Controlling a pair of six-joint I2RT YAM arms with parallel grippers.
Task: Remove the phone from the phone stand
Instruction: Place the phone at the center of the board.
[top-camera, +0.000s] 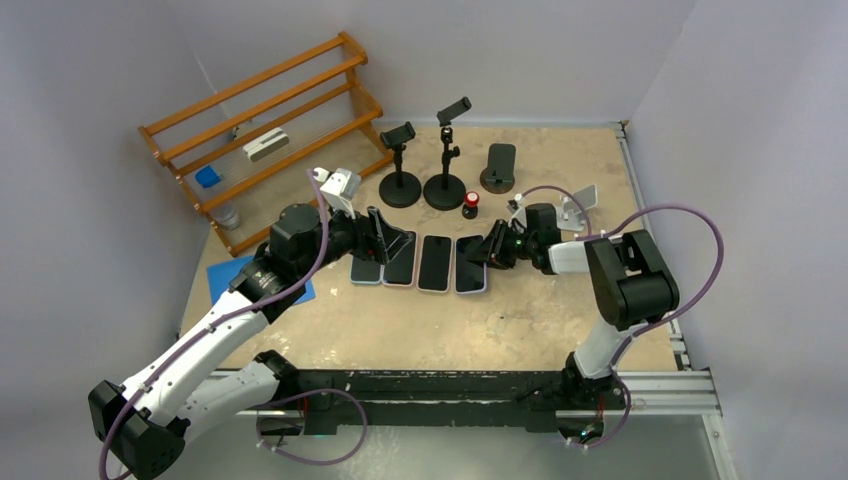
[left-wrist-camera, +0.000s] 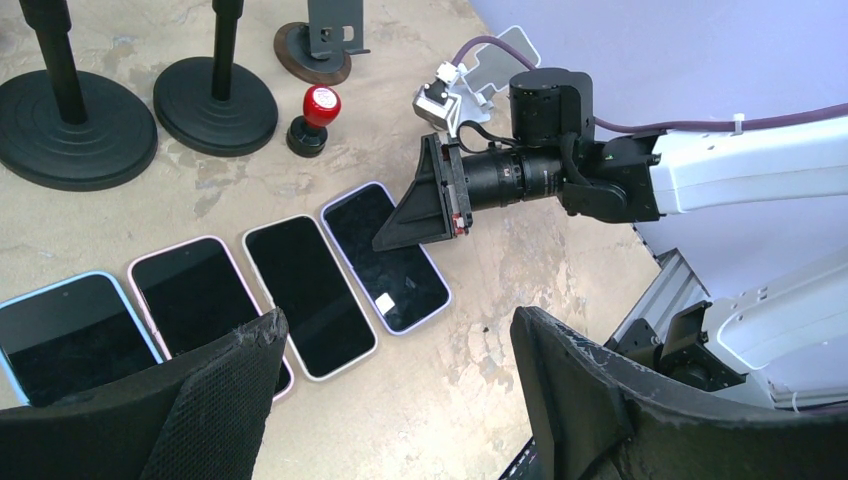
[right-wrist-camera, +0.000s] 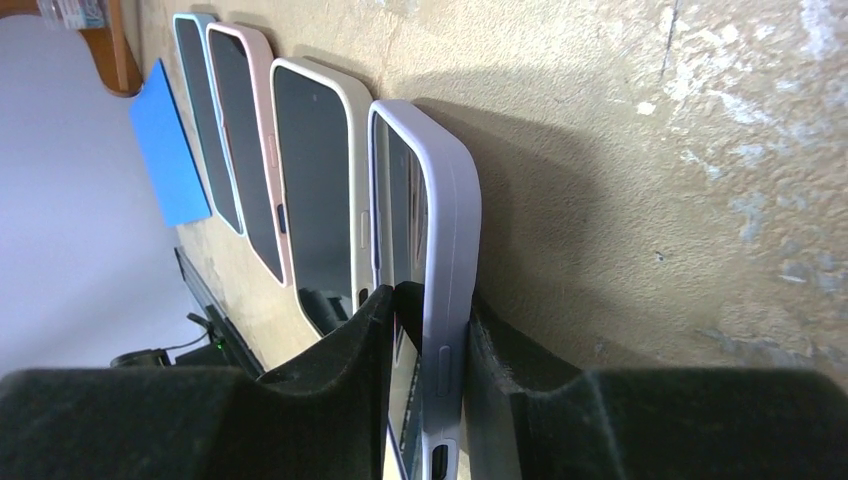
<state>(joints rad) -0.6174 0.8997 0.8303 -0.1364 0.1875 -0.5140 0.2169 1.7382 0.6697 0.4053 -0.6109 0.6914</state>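
Observation:
Several phones lie side by side on the tan table. The rightmost one, a lavender-cased phone (top-camera: 470, 264) (left-wrist-camera: 386, 256) (right-wrist-camera: 446, 200), is between the fingers of my right gripper (top-camera: 491, 249) (left-wrist-camera: 412, 214) (right-wrist-camera: 430, 300). That gripper is opening around the phone's right long edge, which sits slightly off the table. My left gripper (top-camera: 393, 240) (left-wrist-camera: 395, 330) is open and empty, hovering over the left end of the row. Two black round-base phone stands (top-camera: 401, 160) (top-camera: 446, 150), a wooden-base stand (top-camera: 498, 166) and a white stand (top-camera: 580, 204) hold no phone.
A white-cased phone (right-wrist-camera: 315, 170), a pink one (right-wrist-camera: 240, 130) and a blue one (right-wrist-camera: 195, 90) lie left of the lavender one. A red-topped stamp (top-camera: 470, 205) stands behind the row. A wooden rack (top-camera: 265, 130) is at the back left, a blue sheet (top-camera: 228, 278) at the left.

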